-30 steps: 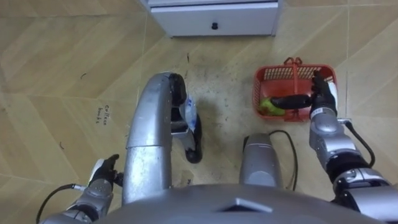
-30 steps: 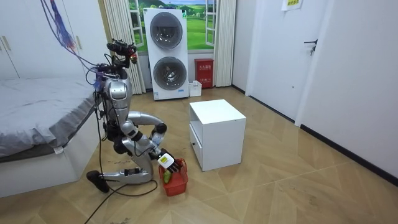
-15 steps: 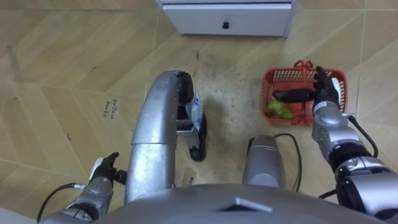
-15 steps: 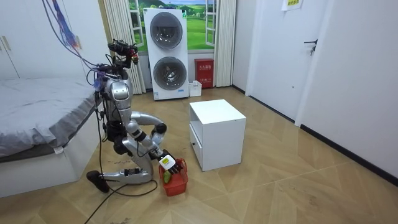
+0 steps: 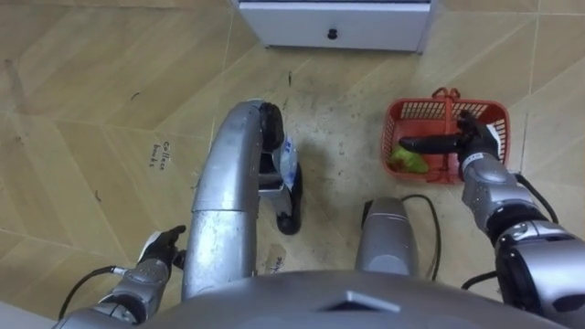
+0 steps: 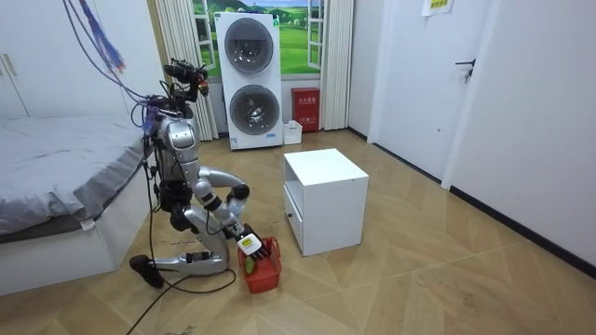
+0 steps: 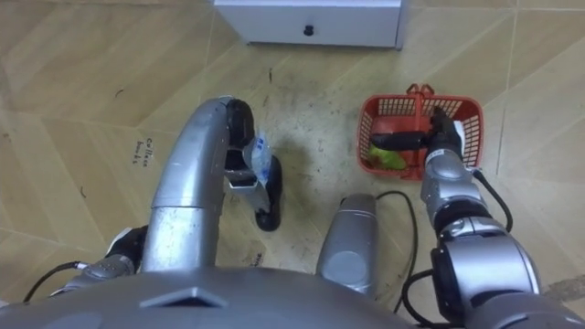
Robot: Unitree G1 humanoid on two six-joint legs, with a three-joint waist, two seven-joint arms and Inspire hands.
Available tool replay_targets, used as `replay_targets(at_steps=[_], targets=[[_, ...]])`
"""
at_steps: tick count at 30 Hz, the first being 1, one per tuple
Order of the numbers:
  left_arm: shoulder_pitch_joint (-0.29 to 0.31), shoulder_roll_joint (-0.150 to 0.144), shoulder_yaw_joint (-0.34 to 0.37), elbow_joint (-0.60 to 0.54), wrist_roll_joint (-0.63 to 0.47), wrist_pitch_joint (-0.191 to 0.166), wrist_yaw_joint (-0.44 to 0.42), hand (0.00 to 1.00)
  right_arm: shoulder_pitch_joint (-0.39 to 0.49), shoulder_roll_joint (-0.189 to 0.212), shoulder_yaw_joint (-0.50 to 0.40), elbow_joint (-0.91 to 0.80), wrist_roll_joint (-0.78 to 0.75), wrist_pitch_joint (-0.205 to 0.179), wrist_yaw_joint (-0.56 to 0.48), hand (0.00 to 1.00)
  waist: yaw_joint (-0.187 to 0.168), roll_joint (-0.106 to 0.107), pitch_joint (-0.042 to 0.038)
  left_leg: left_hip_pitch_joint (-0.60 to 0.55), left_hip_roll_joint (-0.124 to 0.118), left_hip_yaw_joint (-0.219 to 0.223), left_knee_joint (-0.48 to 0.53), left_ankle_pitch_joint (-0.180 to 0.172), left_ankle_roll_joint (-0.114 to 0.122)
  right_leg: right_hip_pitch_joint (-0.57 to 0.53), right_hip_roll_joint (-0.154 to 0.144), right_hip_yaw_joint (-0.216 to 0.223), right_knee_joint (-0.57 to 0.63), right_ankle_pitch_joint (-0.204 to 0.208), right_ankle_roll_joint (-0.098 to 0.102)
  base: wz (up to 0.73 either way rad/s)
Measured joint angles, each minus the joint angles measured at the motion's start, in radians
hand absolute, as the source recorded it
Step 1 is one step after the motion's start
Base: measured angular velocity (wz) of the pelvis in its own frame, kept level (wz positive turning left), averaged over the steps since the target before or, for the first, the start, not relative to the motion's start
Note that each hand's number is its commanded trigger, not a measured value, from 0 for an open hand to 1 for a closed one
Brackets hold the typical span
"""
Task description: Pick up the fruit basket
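Little has changed in the last half second: the right hand [image 5: 479,148] has sunk slightly toward the handle [image 5: 448,108] of the fruit basket [image 5: 413,107], and the basket stands on the same spot of the floor [image 5: 82,82]. The hand lies over the basket's right half, close against the handle that arches along its middle. It is open and does not grip the handle. A dark long thing [image 5: 425,143] reaches from the hand across the handle toward the basket's left wall. A green fruit [image 5: 409,162] lies just beside it in the near left corner. The red basket rests on the wooden floor in front of the white cabinet [image 5: 366,20], a little to the right of the drawer's black knob [image 5: 332,35].

The left hand [image 5: 160,249] hangs low at the robot's left side, well apart from the basket, its fingers loosely relaxed and holding nothing.

A few words of dark handwriting [image 5: 163,155] stand on a floor plank to the left of the robot's knee, too small to read. In the room view the robot kneels between the bed [image 6: 56,158] and the cabinet, one arm stretched down to the basket. A yellow sign [image 6: 434,6] hangs high on the white door, and a red box [image 6: 304,109] stands beside the stacked washing machines [image 6: 250,79]. The print on both is not legible.
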Motion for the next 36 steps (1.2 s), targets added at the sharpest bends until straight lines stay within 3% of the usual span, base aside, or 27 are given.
replay_targets(at_steps=[2,4,5,6,20,36], targets=[[-0.004,0.000,0.000,-0.001,0.000,0.002,-0.005,0.00,0.000,-0.007,0.000,0.015,0.003,0.003,0.012,0.00,0.013,0.000,0.0001,0.000,0.001,0.000,0.000,0.000,0.000,-0.003,0.000,0.000,0.001,0.000,0.000,0.00],[-0.006,0.000,0.000,-0.002,0.000,0.003,-0.009,0.00,-0.001,-0.014,0.001,0.018,0.008,0.007,0.015,0.26,0.024,0.000,0.0001,0.000,0.000,0.001,-0.001,0.000,-0.001,-0.004,0.000,-0.001,0.001,0.000,0.000,0.00],[-0.006,0.000,-0.001,-0.002,0.000,0.006,-0.009,0.00,-0.003,-0.016,0.001,0.018,0.016,0.007,0.024,0.71,0.029,0.000,0.0003,0.000,0.000,0.001,-0.002,0.001,-0.001,-0.005,0.000,-0.002,0.001,0.000,0.000,0.00],[-0.008,0.000,-0.001,-0.002,0.000,0.008,-0.010,0.00,-0.004,-0.018,0.001,0.018,0.024,0.007,0.032,1.00,0.036,-0.001,0.0006,-0.001,0.000,0.001,-0.002,0.001,-0.002,-0.003,0.000,-0.002,0.001,0.000,0.000,0.00],[-0.014,-0.010,-0.027,0.000,0.000,0.014,-0.011,0.00,-0.015,-0.015,0.004,0.097,0.092,0.005,0.068,1.00,0.049,-0.004,0.0030,-0.004,0.000,-0.001,-0.001,0.002,-0.004,-0.001,0.003,-0.010,0.001,0.000,0.000,0.00],[-0.085,-0.034,-0.026,0.052,0.001,0.022,-0.011,0.00,-0.015,0.011,0.081,0.097,0.110,0.020,0.064,1.00,0.048,-0.016,0.0100,-0.012,-0.003,-0.014,0.010,0.006,0.001,0.010,0.012,-0.015,0.000,0.000,0.000,0.00]])
